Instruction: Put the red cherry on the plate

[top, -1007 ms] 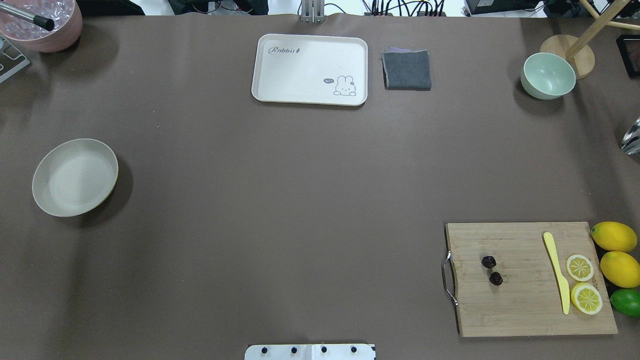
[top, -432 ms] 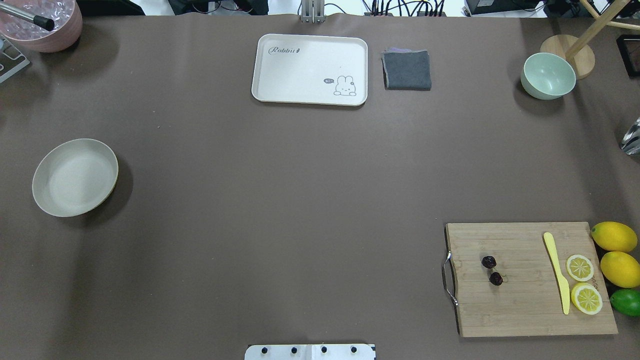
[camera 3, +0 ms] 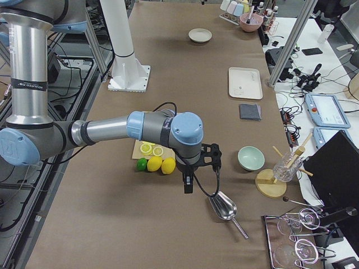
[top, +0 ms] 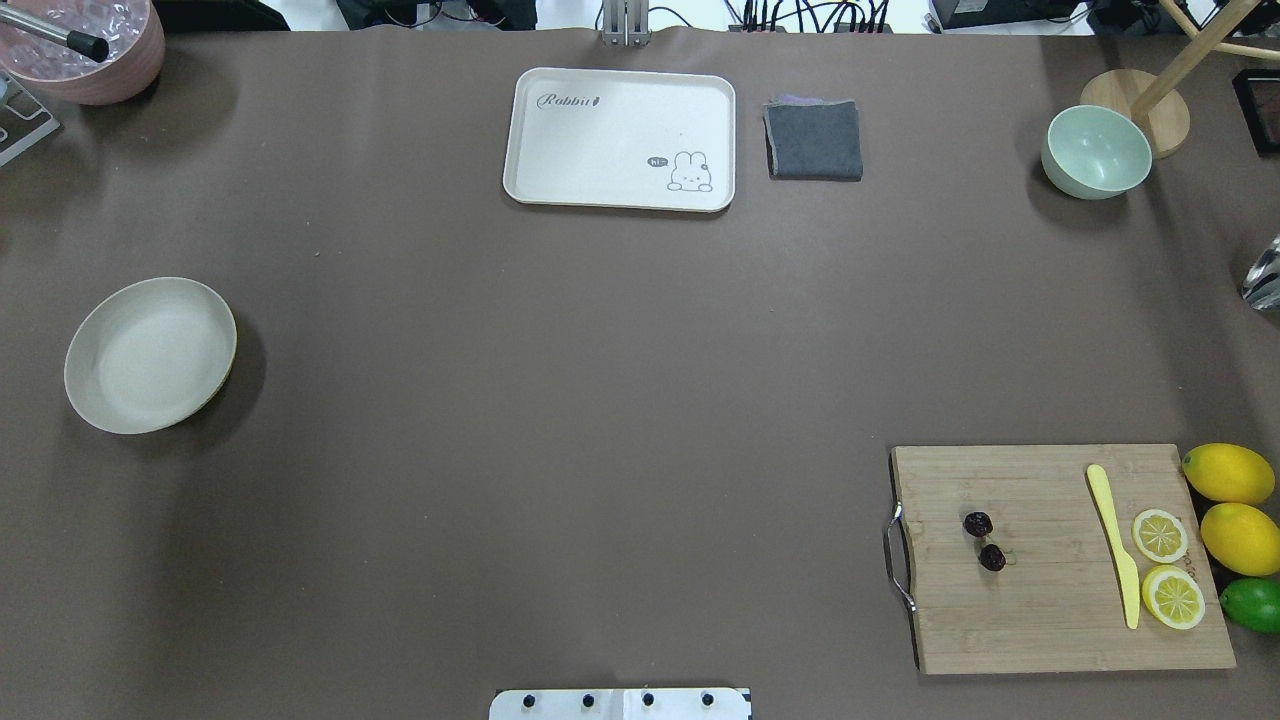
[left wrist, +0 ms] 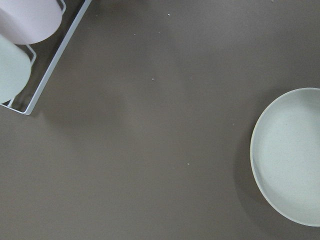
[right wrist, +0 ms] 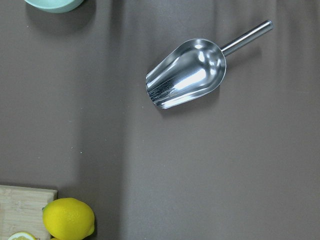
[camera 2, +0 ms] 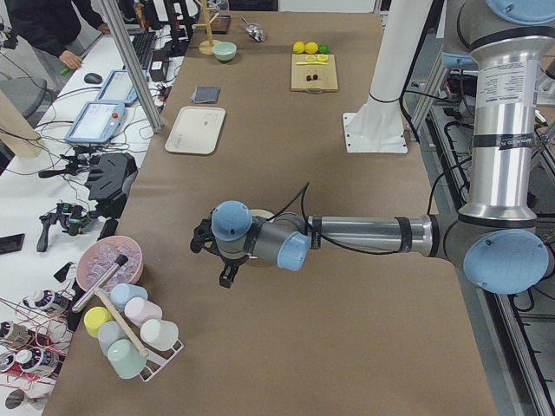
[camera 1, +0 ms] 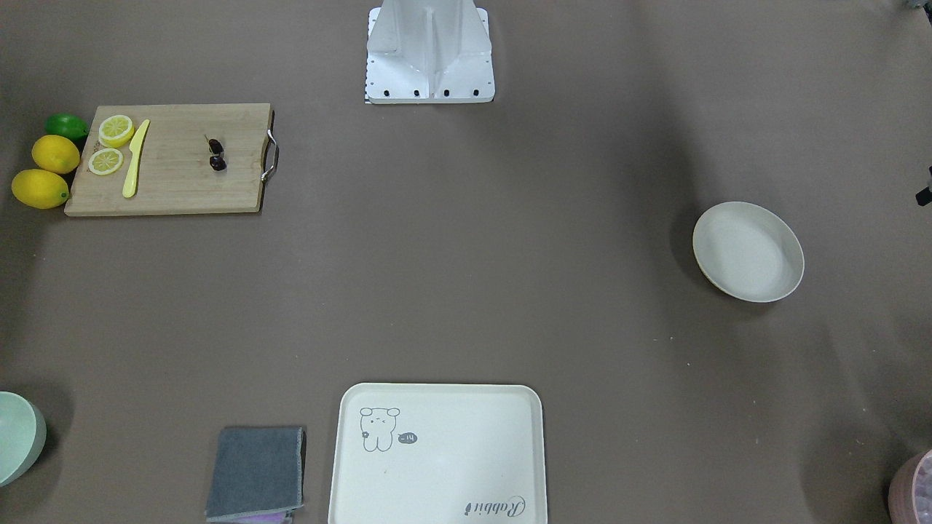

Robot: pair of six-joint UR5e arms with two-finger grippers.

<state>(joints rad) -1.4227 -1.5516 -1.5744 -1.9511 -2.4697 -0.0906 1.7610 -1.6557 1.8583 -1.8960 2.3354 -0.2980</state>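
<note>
red cherry [top: 979, 523] is lying on board [top: 1040, 615] | plate [top: 150, 356] is sitting well apart | left tool [camera 2: 225, 277], right tool [camera 3: 188, 188]: open, cannot tell width

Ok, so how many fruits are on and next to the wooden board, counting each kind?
Whole lemons: 2
Lemon slices: 2
Lime: 1
Dark cherries: 2
Total: 7
</note>
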